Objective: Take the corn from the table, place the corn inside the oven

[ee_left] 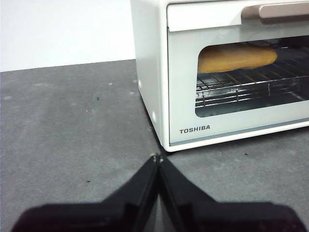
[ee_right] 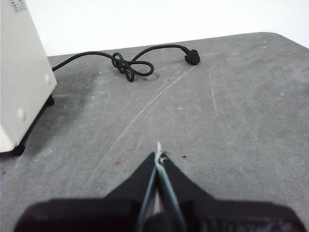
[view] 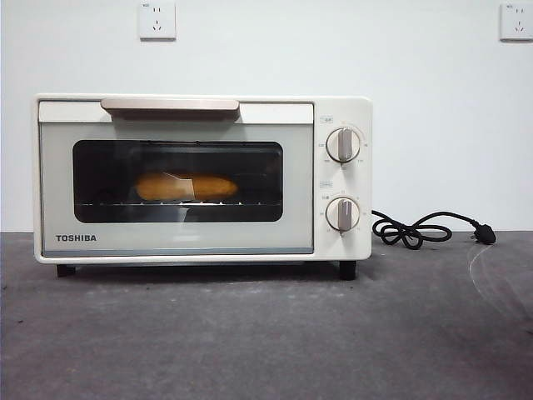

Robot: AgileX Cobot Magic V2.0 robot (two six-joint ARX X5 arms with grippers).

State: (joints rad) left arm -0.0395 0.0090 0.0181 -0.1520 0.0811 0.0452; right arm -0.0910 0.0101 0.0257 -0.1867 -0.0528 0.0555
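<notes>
The corn (view: 185, 186) lies on the wire rack inside the cream-white oven (view: 200, 242), seen through the dark glass of its closed door; the left wrist view shows the corn (ee_left: 236, 57) behind the window too. The oven's bar handle (view: 170, 105) runs along the top of the door. My left gripper (ee_left: 158, 158) is shut and empty, low over the table (view: 266, 333) near the oven's front left corner. Shut and empty as well, my right gripper (ee_right: 159, 155) hovers over the table to the right of the oven (ee_right: 19, 87). Neither gripper shows in the front view.
The oven's black power cord (view: 416, 229) lies coiled on the table to its right, its plug (view: 485, 236) loose. In the right wrist view the cord (ee_right: 128, 65) is beyond the gripper. Two wall sockets (view: 156, 18) sit on the white wall behind.
</notes>
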